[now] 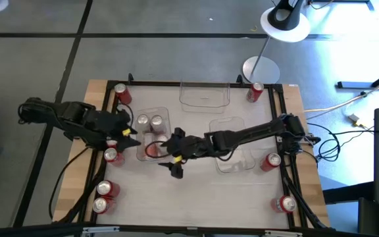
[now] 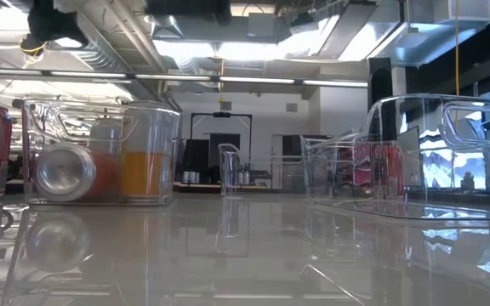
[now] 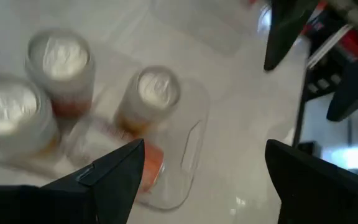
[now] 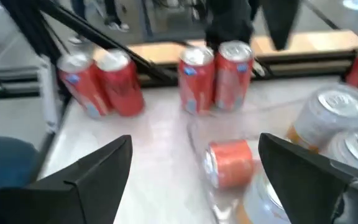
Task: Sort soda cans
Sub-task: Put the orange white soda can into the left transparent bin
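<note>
High view shows both my grippers, left and right, fingers apart and empty, over the bin holding four cans; I risk them colliding there.

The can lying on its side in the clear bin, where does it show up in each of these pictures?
High view: tipped can in the left clear bin, below two upright cans.
Low view: silver end facing us, far left.
Left wrist view: orange, beside the left finger.
Right wrist view: lower middle.
Shared landmark: the upright cans.
</note>
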